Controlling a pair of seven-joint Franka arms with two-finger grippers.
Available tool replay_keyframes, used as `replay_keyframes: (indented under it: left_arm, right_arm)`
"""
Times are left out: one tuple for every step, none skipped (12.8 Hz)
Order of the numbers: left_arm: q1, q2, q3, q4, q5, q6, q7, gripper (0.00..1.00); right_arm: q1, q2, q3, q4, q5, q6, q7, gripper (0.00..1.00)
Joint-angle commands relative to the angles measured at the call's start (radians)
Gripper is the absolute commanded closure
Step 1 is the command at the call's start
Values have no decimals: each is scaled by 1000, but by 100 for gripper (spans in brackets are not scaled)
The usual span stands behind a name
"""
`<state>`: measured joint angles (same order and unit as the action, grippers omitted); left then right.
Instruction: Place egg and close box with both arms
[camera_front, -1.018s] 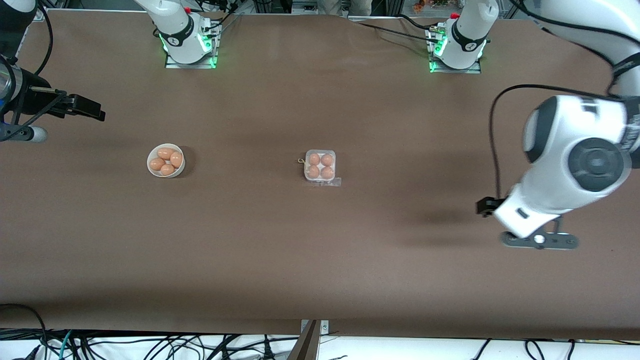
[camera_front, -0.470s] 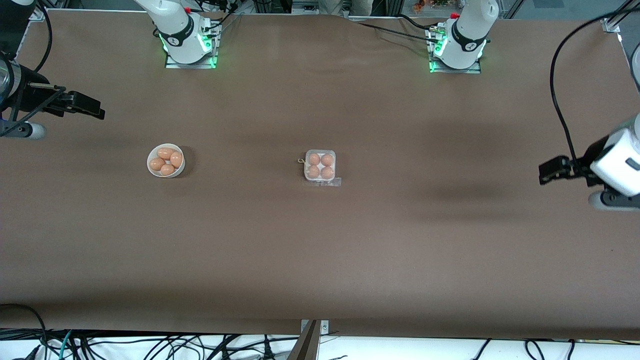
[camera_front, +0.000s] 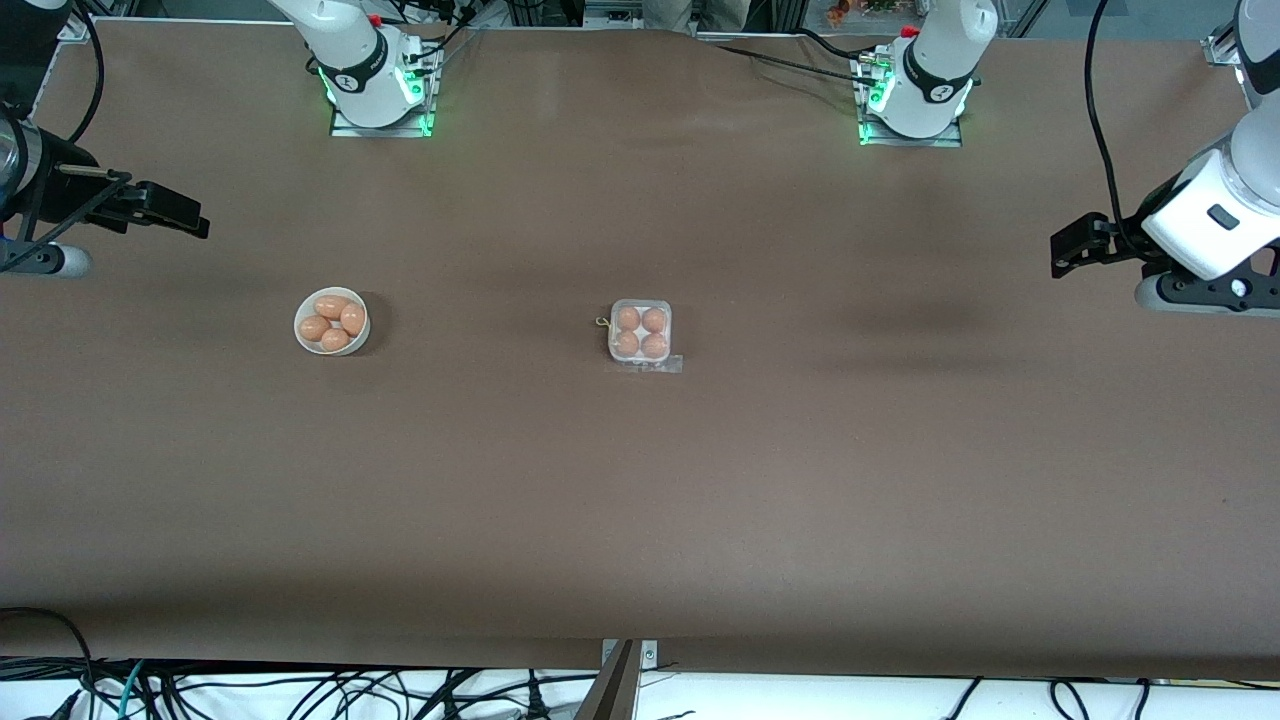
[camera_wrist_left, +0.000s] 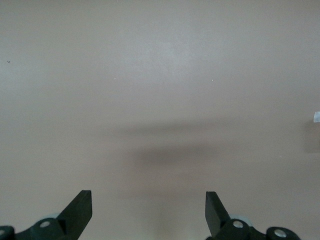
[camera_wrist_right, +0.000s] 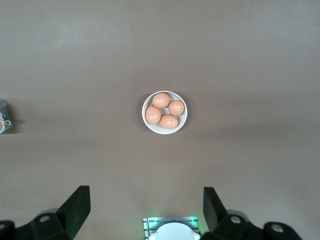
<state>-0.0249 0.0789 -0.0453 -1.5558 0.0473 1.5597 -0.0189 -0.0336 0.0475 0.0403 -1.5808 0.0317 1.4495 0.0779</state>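
Brown table (camera_front: 640, 500) carries the small square whitish-grey egg box (camera_front: 640, 333) at its middle, four orange-brown eggs inside, clear lid apparently down. Eggs look fragile, smooth; grip gently around the middle. Left claw (camera_wrist_left: 148, 210) and right claw (camera_wrist_right: 145, 207) hang spread, empty, at the table's ends.

no readable text, labels, brands, numbers or signs anywhere
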Motion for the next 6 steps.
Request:
replay_keyframes:
  left_arm:
    - [14, -44, 7, -69, -23, 86, 16, 0]
    - [14, -50, 10, -69, -23, 88, 16, 0]
    - [14, -51, 10, -72, -23, 86, 16, 0]
    - [19, -51, 13, -72, -23, 85, 16, 0]
    - [28, -53, 12, -70, -26, 83, 16, 0]
    - [25, -53, 9, -66, -27, 74, 14, 0]
  right_arm:
    - [1, -21, 6, -13, -15, -5, 13, 0]
    - [1, -21, 6, -13, -15, -5, 13, 0]
    - [1, -21, 6, -13, -15, -5, 13, 0]
    - [1, -21, 6, -13, -15, -3, 13, 0]
    - [1, -21, 6, -13, -15, -4, 13, 0]
    - [1, -23, 6, -13, -13, -3, 13, 0]
